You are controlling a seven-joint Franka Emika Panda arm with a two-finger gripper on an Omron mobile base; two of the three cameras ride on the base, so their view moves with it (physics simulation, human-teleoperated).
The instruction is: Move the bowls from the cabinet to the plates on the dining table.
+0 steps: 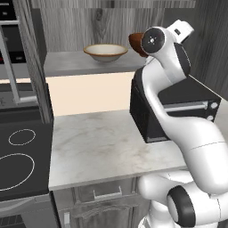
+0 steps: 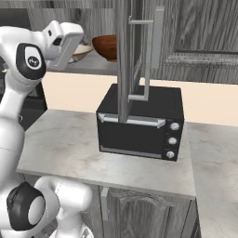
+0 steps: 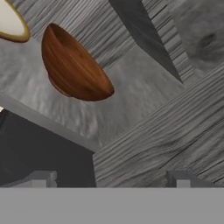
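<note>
Two bowls stand on the grey shelf (image 1: 71, 67) of the open cabinet. The deep reddish-brown bowl (image 3: 72, 68) (image 2: 106, 46) sits to the right, half hidden behind my arm in the left base view (image 1: 133, 41). Left of it is the shallower cream bowl (image 1: 105, 52) (image 3: 9, 22), partly behind my hand in the right base view (image 2: 83, 50). My gripper (image 3: 111, 180) is open with nothing between its fingers. It is raised to shelf height, a short way in front of the brown bowl and not touching it. The plates and the dining table are out of view.
A black countertop oven (image 2: 139, 123) stands on the marbled counter (image 1: 102, 147) right below the shelf and my hand. The open cabinet door (image 2: 123, 60) with its bar handle (image 2: 155, 51) juts out beside the brown bowl. A black stove (image 1: 20, 156) lies to the left.
</note>
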